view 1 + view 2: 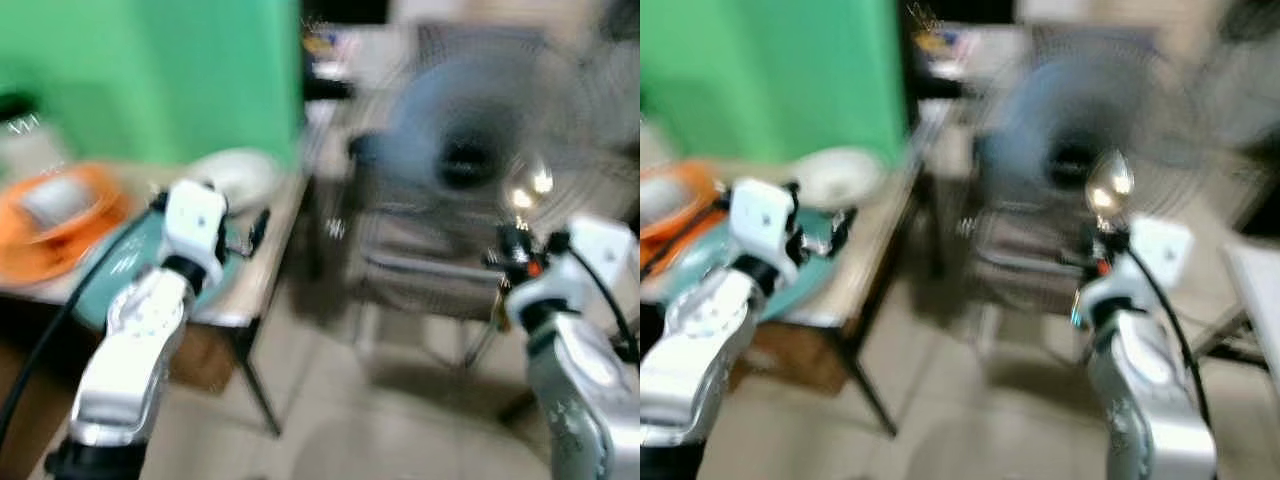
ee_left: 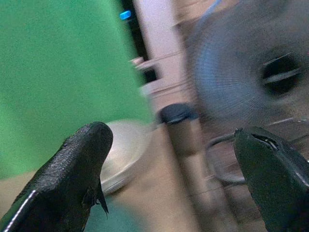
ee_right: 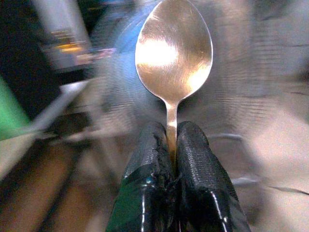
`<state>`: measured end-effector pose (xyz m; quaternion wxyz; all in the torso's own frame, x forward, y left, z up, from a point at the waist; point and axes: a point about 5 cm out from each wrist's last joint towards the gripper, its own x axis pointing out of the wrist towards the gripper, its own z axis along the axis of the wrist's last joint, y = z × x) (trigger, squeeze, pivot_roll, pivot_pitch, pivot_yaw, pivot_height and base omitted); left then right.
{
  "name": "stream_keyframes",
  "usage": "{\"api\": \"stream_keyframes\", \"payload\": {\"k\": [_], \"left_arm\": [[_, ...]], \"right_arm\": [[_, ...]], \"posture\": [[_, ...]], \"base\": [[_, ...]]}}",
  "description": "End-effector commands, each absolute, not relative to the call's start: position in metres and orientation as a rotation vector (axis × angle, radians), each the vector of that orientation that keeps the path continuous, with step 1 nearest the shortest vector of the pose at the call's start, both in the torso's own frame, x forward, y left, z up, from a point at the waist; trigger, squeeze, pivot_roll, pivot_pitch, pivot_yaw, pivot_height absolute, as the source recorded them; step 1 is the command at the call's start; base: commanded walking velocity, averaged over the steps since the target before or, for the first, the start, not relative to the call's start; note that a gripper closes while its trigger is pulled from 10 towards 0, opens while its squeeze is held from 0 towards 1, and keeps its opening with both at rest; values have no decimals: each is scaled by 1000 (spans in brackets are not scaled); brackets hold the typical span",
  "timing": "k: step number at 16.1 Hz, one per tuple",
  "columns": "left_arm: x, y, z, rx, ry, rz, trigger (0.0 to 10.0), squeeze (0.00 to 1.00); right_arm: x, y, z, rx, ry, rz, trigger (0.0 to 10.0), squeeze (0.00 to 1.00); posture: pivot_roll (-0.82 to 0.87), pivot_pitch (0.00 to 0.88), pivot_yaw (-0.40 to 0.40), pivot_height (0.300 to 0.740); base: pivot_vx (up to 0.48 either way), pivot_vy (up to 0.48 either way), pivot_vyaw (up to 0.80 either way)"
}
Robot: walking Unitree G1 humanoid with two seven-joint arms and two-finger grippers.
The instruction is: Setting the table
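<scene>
My right gripper is shut on the handle of a metal spoon, whose bowl stands upright above the fingers; the spoon is held up in front of a floor fan. My left gripper is open with nothing between its fingers, hovering over the near corner of a small table. On that table lie a teal plate, a white bowl and an orange dish. The head views are blurred.
A large floor fan stands ahead on the right with a chair-like frame below it. A green wall rises behind the table. Beige tiled floor lies between table and fan.
</scene>
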<state>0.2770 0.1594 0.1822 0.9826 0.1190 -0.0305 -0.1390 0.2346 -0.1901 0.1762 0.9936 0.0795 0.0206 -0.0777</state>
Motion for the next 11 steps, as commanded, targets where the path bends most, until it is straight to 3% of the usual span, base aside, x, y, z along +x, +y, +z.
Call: {"api": "stream_keyframes", "payload": {"k": [1,3,11], "left_arm": [[279,165,184,237,-64,-254,10000,0],[281,166,173,109,1,-213,10000,0],[282,178,175,282,-44,-132,10000,0]], "right_arm": [[239,-184,179,166,25,-141,10000,0],[244,-182,178,160,24,-136,10000,0],[245,-177,170,175,50,-131,10000,0]], "posture": [[4,0,23,740],[23,0,23,740],[24,0,8,740]], "base": [[0,0,-800],[0,0,-800],[0,0,-800]]}}
